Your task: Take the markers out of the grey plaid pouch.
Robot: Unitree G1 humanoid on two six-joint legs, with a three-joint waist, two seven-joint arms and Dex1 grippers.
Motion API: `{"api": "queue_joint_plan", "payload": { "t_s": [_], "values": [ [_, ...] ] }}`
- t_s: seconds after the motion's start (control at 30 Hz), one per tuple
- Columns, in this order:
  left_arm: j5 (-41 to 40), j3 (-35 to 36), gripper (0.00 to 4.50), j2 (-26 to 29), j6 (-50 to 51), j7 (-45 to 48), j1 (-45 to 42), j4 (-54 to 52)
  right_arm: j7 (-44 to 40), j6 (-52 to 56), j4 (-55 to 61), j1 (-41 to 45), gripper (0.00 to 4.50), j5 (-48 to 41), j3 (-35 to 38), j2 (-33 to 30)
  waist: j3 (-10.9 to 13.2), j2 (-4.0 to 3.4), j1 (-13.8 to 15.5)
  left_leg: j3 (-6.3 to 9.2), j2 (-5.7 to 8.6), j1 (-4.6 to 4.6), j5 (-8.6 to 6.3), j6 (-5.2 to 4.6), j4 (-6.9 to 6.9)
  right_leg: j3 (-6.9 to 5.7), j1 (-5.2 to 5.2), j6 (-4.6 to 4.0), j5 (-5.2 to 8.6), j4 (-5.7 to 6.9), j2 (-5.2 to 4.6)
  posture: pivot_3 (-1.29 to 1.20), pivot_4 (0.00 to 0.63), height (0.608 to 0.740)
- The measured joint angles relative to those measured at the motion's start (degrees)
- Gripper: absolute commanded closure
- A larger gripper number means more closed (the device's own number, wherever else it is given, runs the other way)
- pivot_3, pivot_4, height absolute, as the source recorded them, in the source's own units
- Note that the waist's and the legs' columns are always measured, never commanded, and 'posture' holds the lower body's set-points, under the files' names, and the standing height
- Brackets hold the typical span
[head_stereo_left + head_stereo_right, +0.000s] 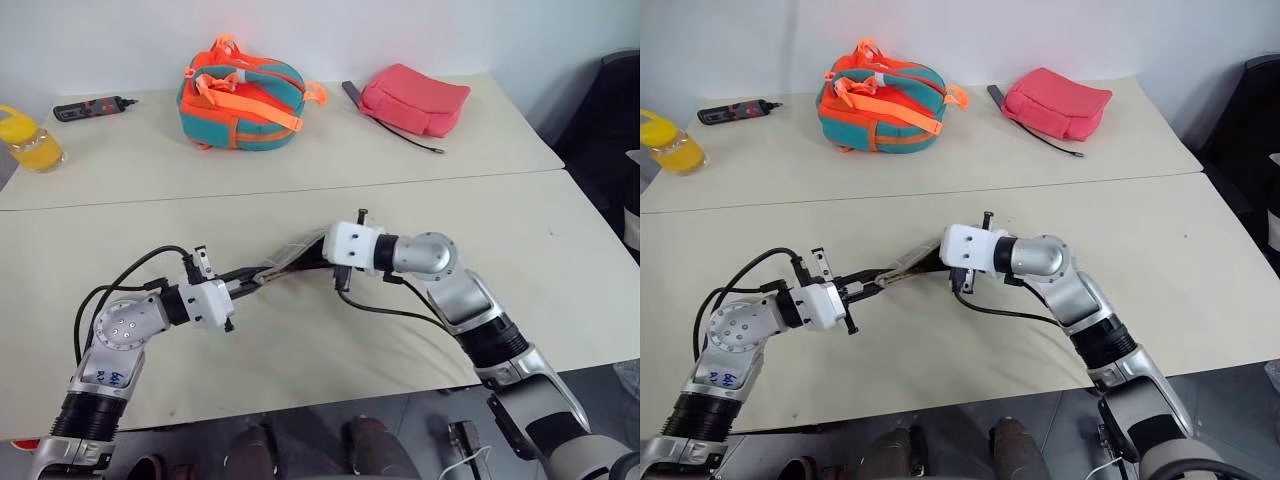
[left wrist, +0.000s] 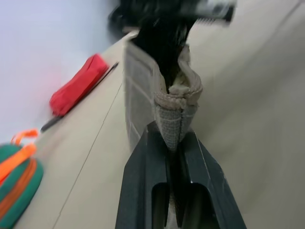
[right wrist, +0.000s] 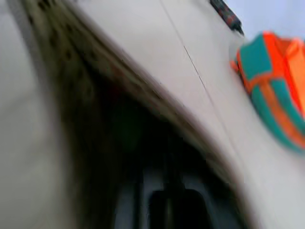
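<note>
The grey plaid pouch (image 1: pixel 288 263) hangs just above the table's middle, stretched between my two grippers. My left gripper (image 1: pixel 260 278) is shut on one end of it; in the left wrist view the fabric (image 2: pixel 143 95) is pinched between the black fingers (image 2: pixel 143 176). My right gripper (image 1: pixel 312 260) reaches into the pouch's open mouth from the other end, and the right wrist view looks into the dark inside (image 3: pixel 119 133). The markers are hidden.
At the back of the table stand a teal-and-orange backpack (image 1: pixel 243 95), a pink-red pouch (image 1: pixel 415 98) with a black cord, a black-and-red tool (image 1: pixel 90 108) and a yellow container (image 1: pixel 28 140) at far left. A seam (image 1: pixel 300 190) crosses the tabletop.
</note>
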State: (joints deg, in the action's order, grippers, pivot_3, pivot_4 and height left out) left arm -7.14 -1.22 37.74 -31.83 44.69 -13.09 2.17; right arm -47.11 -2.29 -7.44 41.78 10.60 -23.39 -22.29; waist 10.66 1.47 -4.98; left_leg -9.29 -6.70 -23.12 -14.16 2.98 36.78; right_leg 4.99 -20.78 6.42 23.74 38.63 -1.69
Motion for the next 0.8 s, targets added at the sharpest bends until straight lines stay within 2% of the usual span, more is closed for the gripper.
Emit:
{"api": "queue_joint_plan", "payload": {
  "t_s": [0.13, 0.17, 0.2, 0.23, 0.27, 0.47, 0.6, 0.73, 0.8],
  "values": [
    [0.2, -0.3, 4.50, -0.6, 1.7, 0.0, 0.1, -1.2, 1.5, -3.9, -2.5, 0.1, 2.15, 3.8, -1.4, -0.4, 0.0, 0.00, 0.0, -0.04, -0.02, 0.00, -0.01, -0.01, 0.08, 0.04, -0.02, 0.00, 0.00, 0.02, 0.00, 0.00, 0.150, 0.740],
    [0.2, -0.3, 4.50, -0.7, 2.0, 0.0, 0.1, -1.7, 1.6, -4.5, -2.7, 0.4, 1.93, 4.1, -1.4, -0.4, 0.0, 0.00, 0.0, -0.04, -0.03, 0.00, -0.01, -0.01, 0.08, 0.04, -0.02, 0.00, 0.00, 0.03, 0.01, 0.00, 0.150, 0.740],
    [0.2, -0.3, 4.50, -0.7, 2.2, 0.0, 0.1, -1.9, 1.5, -5.1, -2.9, 0.7, 1.93, 4.2, -1.4, -0.4, 0.0, 0.00, -0.1, -0.04, -0.03, 0.01, -0.01, -0.01, 0.08, 0.05, -0.01, 0.00, 0.00, 0.04, 0.02, 0.00, 0.150, 0.740],
    [0.2, -0.3, 4.50, -0.7, 2.4, 0.0, 0.1, -2.0, 1.4, -5.4, -3.0, 0.7, 1.61, 4.2, -1.4, -0.6, 0.0, 0.00, -0.1, -0.04, -0.04, 0.01, -0.01, -0.01, 0.08, 0.05, -0.01, 0.00, 0.00, 0.06, 0.03, 0.00, 0.150, 0.740],
    [0.2, -0.3, 4.50, -0.7, 2.5, 0.0, 0.1, -2.0, 1.2, -5.6, -3.2, 0.7, 1.59, 4.3, -1.4, -0.8, 0.0, 0.00, -0.1, -0.04, -0.05, 0.01, -0.01, -0.01, 0.08, 0.05, -0.01, 0.00, 0.00, 0.07, 0.03, 0.00, 0.150, 0.740],
    [0.2, -0.3, 4.50, -1.0, 3.0, -0.1, 0.1, -2.2, 0.6, -6.6, -3.6, 0.7, 0.03, 4.8, -1.6, -0.8, 0.0, 0.00, 0.0, -0.04, -0.05, 0.01, -0.02, -0.01, 0.10, 0.05, -0.01, 0.00, 0.00, 0.08, 0.02, 0.00, 0.150, 0.740],
    [0.2, -0.3, 4.50, -1.1, 3.1, 0.0, 0.1, -2.1, 0.5, -6.6, -3.5, 0.7, 0.03, 5.2, -1.6, -0.9, 0.0, 0.00, 0.0, -0.04, -0.05, 0.01, -0.02, -0.01, 0.12, 0.05, -0.01, 0.00, 0.00, 0.10, 0.02, 0.00, 0.150, 0.740],
    [0.4, -0.3, 4.50, -1.1, 3.1, 0.0, 0.2, -2.1, 0.0, -6.3, -3.5, 0.7, 1.00, 5.1, -1.3, -1.4, 0.0, 0.00, 0.0, -0.04, -0.05, 0.01, -0.02, -0.02, 0.15, 0.05, 0.00, 0.00, 0.00, 0.11, 0.02, 0.00, 0.150, 0.740],
    [0.4, -0.3, 4.50, -1.1, 3.1, 0.0, 0.3, -2.1, -0.2, -6.2, -3.5, 0.7, 1.71, 5.0, -1.0, -1.9, 0.0, 0.00, 0.0, -0.04, -0.05, 0.01, -0.02, -0.02, 0.16, 0.06, 0.01, 0.00, 0.00, 0.12, 0.02, 0.00, 0.150, 0.740]
  ]
}}
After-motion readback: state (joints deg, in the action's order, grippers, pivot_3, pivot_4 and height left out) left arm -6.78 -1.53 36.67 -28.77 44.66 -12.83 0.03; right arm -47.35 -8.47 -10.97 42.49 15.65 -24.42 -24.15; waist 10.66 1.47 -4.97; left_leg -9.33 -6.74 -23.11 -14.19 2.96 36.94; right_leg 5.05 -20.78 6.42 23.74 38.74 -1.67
